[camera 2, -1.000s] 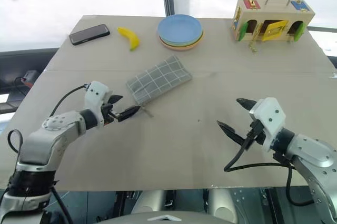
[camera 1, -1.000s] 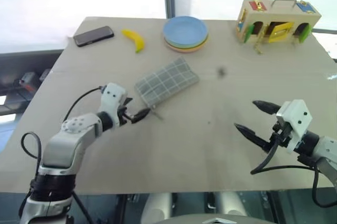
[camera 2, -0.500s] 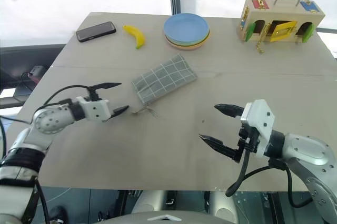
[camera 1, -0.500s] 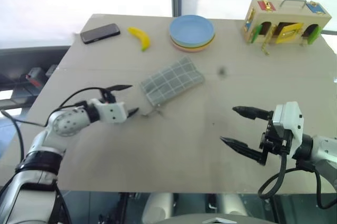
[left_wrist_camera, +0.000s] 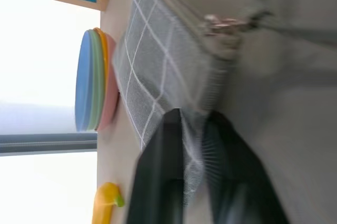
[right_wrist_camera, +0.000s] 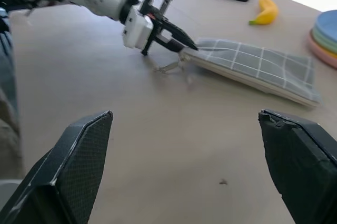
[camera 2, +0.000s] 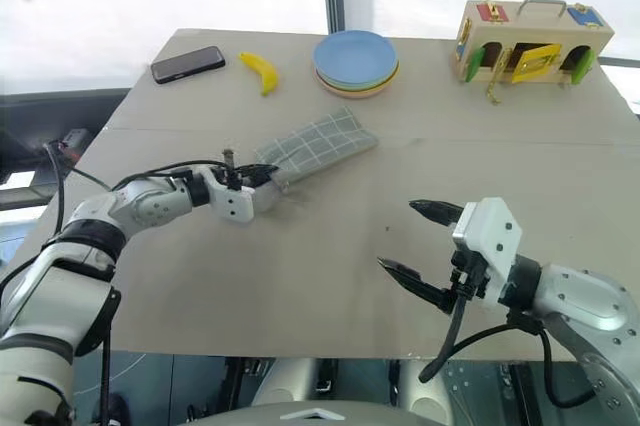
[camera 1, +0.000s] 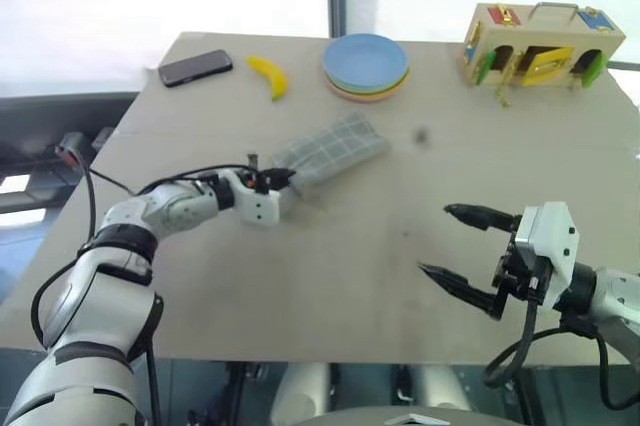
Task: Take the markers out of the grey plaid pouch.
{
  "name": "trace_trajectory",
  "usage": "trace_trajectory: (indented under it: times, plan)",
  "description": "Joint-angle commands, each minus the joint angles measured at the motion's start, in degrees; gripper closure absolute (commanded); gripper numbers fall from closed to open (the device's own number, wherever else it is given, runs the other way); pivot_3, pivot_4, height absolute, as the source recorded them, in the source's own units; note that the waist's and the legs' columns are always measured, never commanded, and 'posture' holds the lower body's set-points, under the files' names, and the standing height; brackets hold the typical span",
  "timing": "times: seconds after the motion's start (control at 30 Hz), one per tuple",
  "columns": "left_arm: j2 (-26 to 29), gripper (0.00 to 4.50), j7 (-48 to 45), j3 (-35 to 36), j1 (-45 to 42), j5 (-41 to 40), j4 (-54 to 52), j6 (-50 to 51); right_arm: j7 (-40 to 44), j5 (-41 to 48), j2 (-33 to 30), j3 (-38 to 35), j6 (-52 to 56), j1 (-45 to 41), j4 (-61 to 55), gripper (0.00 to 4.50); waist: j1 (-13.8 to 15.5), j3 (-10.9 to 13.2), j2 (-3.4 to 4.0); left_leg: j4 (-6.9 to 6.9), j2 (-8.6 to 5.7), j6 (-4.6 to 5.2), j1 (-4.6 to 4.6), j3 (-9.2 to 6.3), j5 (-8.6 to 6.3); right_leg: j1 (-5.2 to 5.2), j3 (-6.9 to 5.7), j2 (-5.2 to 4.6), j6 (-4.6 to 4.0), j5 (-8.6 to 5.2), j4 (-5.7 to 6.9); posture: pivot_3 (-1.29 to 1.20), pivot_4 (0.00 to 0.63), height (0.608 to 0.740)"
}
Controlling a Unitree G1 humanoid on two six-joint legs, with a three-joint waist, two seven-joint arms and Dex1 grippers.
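Left gripper (camera 2: 268, 177) pinched shut on the near corner of the grey plaid pouch (camera 2: 318, 147); markers not visible.

Pouch lies flat mid-table (camera 2: 330, 256), zipper pull (right_wrist_camera: 171, 67) trailing off the gripped end. Right gripper (camera 2: 418, 246) hovers well apart, jaws spread wide, holding nothing. Judgement: fabric looks soft and light, likely to fold or drag rather than stay rigid. Best to anchor one corner, as now, and take the zipper pull with the other gripper. Markers inside should feel stiff through the cloth.
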Motion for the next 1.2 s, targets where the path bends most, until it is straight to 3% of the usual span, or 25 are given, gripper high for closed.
trace_trajectory:
  times: [0.03,0.17,0.3,0.33,0.43,0.53,0.9,1.07,1.2]
  plan:
    - [-4.1,4.46,-6.99,2.69,-0.48,-10.01,1.43,-1.19,-6.92,-1.28,0.44,1.53,4.05,-2.02,-2.85,0.0,0.01,0.01,-0.02,0.02,0.01,0.01,-0.03,-0.03,0.01,-0.01,-0.03,0.01,-0.02,0.0,0.0,0.0,0.15,0.74]
    - [-9.07,4.46,-22.22,7.38,3.6,-28.97,-8.31,8.13,-15.83,5.69,3.7,5.73,15.42,-12.3,-0.19,0.0,-0.49,0.15,-0.27,0.1,0.02,0.02,-0.12,0.0,0.01,-0.07,0.0,-0.11,-0.38,0.02,0.01,0.0,0.15,0.74]
    - [-11.37,4.46,-26.99,8.58,9.48,-35.75,-22.57,18.33,-20.01,9.47,10.35,11.1,22.24,-24.5,6.59,0.0,-2.24,0.23,-0.44,0.04,0.11,0.03,-0.1,-0.02,0.01,-0.12,0.08,-0.14,-0.22,0.15,0.04,0.0,0.15,0.74]
    - [-11.91,4.46,-27.14,8.75,11.04,-36.16,-26.13,20.67,-20.53,9.96,12.52,12.7,23.64,-27.77,9.27,0.0,-2.39,0.24,-0.44,0.0,0.11,0.03,-0.08,-0.02,0.01,-0.12,0.08,-0.11,-0.21,0.15,0.06,0.0,0.15,0.74]
    - [-12.67,4.5,-27.04,8.96,14.46,-35.59,-33.34,25.23,-20.37,8.62,15.91,16.29,25.45,-34.05,15.42,0.8,-2.71,0.24,-0.43,-0.04,0.09,0.03,-0.05,-0.06,0.01,-0.13,0.05,0.15,-0.2,0.16,0.16,0.0,0.15,0.74]
    - [-13.03,4.5,-26.77,9.44,16.5,-35.11,-37.33,28.21,-20.16,4.24,17.21,19.77,24.58,-37.64,19.87,2.14,-2.62,0.24,-0.43,-0.04,0.08,0.04,-0.06,-0.06,0.01,-0.16,0.05,0.17,-0.2,0.15,0.22,0.0,0.15,0.74]
    - [-13.26,4.5,-25.65,10.64,18.84,-33.07,-42.07,30.4,-14.76,-3.05,16.47,24.56,23.42,-41.02,26.07,2.14,-2.58,0.24,-0.43,-0.01,0.06,0.06,-0.04,-0.03,0.0,-0.17,0.07,0.17,-0.19,0.15,0.25,0.0,0.15,0.74]
    - [-13.32,4.5,-25.08,10.66,19.17,-32.15,-41.59,29.36,-13.2,-6.55,15.63,25.08,22.99,-41.55,27.12,4.23,-2.57,0.24,-0.43,-0.02,0.07,0.06,-0.05,-0.02,0.0,-0.19,0.07,0.18,-0.19,0.15,0.25,0.0,0.15,0.74]
    - [-13.59,4.5,-24.86,10.36,19.3,-31.68,-41.34,28.65,-11.99,-9.0,14.97,26.16,22.41,-41.68,27.06,4.38,-2.58,0.24,-0.43,-0.02,0.07,0.06,-0.05,-0.01,0.0,-0.19,0.07,0.17,-0.19,0.15,0.25,0.0,0.15,0.74]
